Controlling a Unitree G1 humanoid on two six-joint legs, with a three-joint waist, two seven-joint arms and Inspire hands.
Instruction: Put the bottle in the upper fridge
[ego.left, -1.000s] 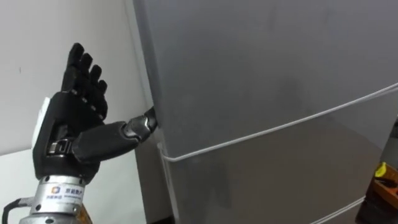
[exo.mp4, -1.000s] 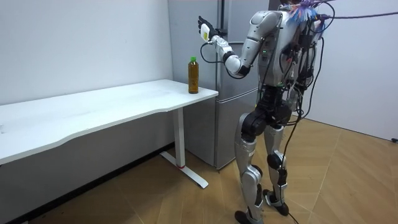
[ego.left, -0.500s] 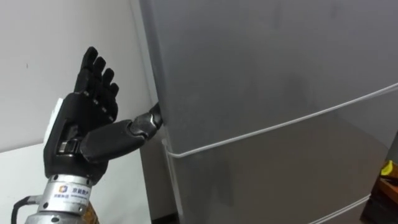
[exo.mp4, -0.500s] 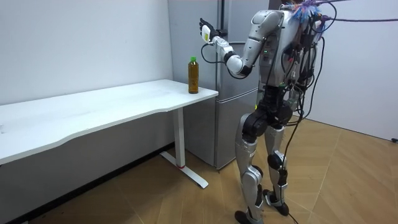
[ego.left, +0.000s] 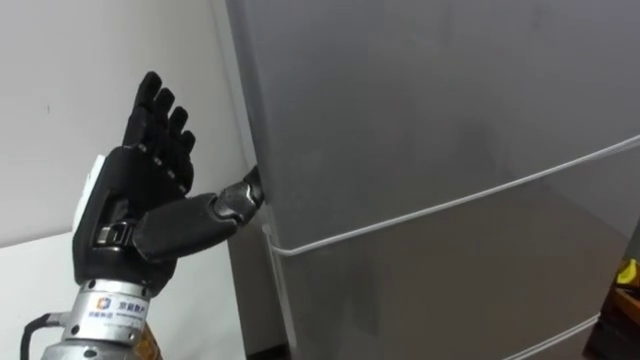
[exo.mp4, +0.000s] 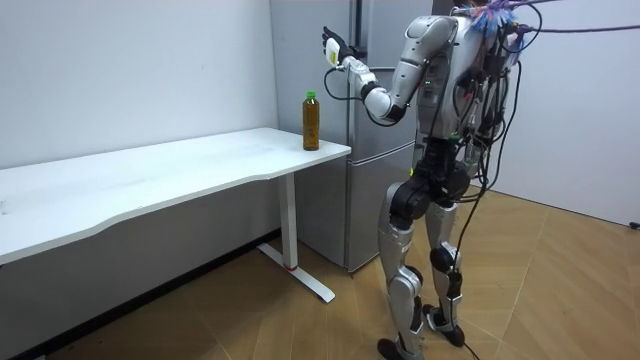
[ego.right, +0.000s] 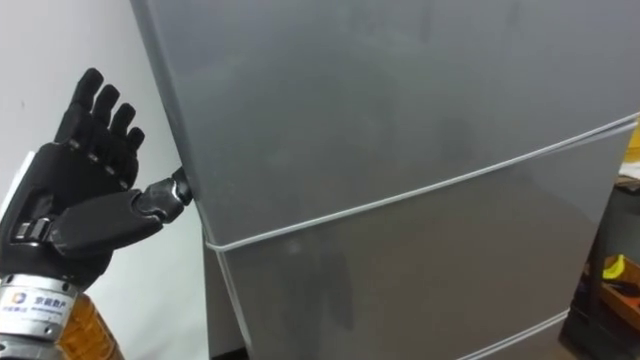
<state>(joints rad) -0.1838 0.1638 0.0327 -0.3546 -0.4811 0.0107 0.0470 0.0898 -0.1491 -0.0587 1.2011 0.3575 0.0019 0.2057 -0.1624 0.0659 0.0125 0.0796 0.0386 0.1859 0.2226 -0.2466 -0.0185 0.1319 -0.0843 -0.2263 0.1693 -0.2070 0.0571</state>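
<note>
Left eye view: the largest thing before me is the tall grey fridge (ego.left: 430, 110) with smooth, faintly brushed metal fronts. A thin pale seam (ego.left: 450, 203) runs across it and parts the upper door (ego.left: 420, 80) from the lower door (ego.left: 450, 290). Both doors are shut, and I see no handle on these flat fronts.

In the room view, the long white flat-topped table (exo.mp4: 150, 180) stands at my left side, with its right end near the fridge.

My black left hand (ego.left: 130, 210) is raised beside the fridge. Its fingers are stretched forward and slightly up and hold nothing. The thumb (ego.left: 235, 198) points to the right, and its tip touches the left edge of the upper door, a little above the seam.

The slim amber plastic bottle with the green cap (exo.mp4: 311, 120) stands upright on the near right corner of the table. Its long axis is vertical. From my fingers it lies below and to the left, apart from the hand, and my left hand is the nearer one to it.

I judge that the task is at its beginning: the door must be opened first, and the thumb on the door's edge looks like the start of this. The rounded, smooth bottle will need a grasp around its middle, from the side.
</note>
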